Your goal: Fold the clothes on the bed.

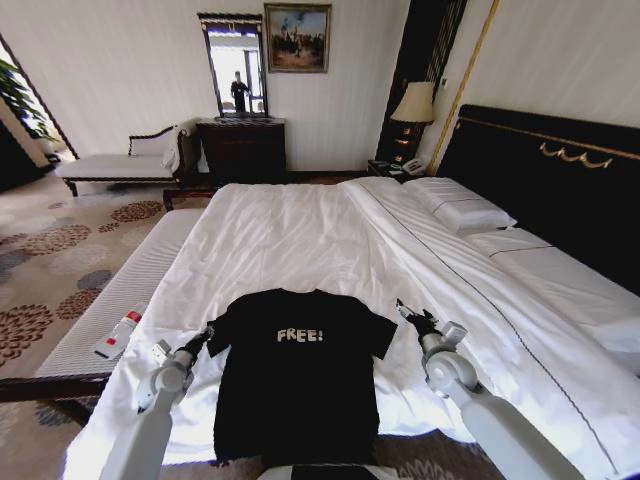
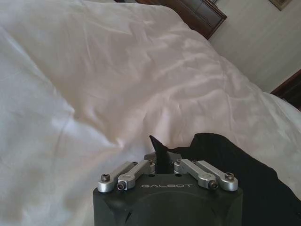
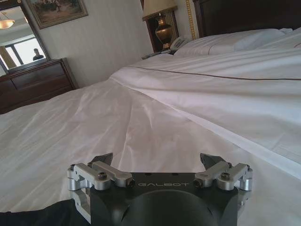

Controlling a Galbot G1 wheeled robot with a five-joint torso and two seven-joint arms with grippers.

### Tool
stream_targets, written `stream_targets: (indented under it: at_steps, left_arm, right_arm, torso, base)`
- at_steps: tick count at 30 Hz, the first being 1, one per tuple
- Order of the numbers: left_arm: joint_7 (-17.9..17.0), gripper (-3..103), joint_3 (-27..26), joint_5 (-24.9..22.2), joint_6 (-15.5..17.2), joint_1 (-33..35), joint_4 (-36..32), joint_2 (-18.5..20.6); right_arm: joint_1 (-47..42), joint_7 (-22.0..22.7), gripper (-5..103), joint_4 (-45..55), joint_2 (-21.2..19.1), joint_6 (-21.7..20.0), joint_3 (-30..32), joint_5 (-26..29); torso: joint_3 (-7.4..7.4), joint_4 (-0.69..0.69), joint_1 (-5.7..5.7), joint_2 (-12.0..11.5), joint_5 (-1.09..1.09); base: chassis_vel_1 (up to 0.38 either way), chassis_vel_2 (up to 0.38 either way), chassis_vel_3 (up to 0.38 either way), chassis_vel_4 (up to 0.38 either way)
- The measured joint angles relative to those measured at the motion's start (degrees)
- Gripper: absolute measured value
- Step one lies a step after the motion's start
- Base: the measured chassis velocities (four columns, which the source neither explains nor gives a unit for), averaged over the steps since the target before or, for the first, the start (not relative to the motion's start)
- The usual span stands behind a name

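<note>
Spreading wide under white sheets, the bed (image 1: 300, 240) carried the clothes, a single black T-shirt (image 1: 297, 385), flat and face-up at its near edge, hem toward the robot and the white lettering on the chest readable; the shirt looked light, limp and thin, likely to sag and crease wherever it was not supported, and its cotton would probably drag on the sheet rather than slide; the sleeve hems and shoulder seams seemed the soundest places to pinch, since a single layer there could be lifted clear of the sheet below; the left gripper (image 1: 205, 336) sat at the shirt's left sleeve, its fingers drawn together on a fold of black cloth; the right gripper (image 1: 412, 314) hovered just beside the right sleeve, jaws spread apart and grasping nothing.
</note>
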Motion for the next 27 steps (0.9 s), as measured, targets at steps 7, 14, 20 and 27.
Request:
stream_targets:
  at_steps: [7, 14, 20, 27]
  left_arm:
    - [0.14, 0, -1.18, -0.12, -0.49, 0.59, -0.55, 0.33]
    - [0.59, 0, -3.51, -0.91, -1.38, 2.44, -1.2, 1.23]
    - [0.3, 0, -4.2, -1.38, -2.03, 2.18, -0.51, 1.18]
    - [-1.05, 7, -4.34, -1.44, -3.84, 1.74, -0.09, 0.26]
  right_arm:
    - [-0.06, 0.0, 100, 0.01, 0.17, 0.0, -0.01, -0.09]
    - [0.63, 0.0, 100, -0.25, 0.2, -0.01, -0.24, 0.02]
    - [1.26, 0.0, 100, -0.3, 0.23, -0.06, -0.63, 0.31]
    - [1.56, 0.02, 100, -0.91, 0.33, -0.08, -0.7, 0.67]
  torso:
    - [0.0, 0.0, 0.0, 0.0, 0.0]
    - [0.0, 0.0, 0.0, 0.0, 0.0]
    - [0.0, 0.0, 0.0, 0.0, 0.0]
    - [0.0, 0.0, 0.0, 0.0, 0.0]
  base:
    - [0.0, 0.0, 0.0, 0.0]
    - [0.0, 0.0, 0.0, 0.0]
    - [0.0, 0.0, 0.0, 0.0]
    - [0.0, 0.0, 0.0, 0.0]
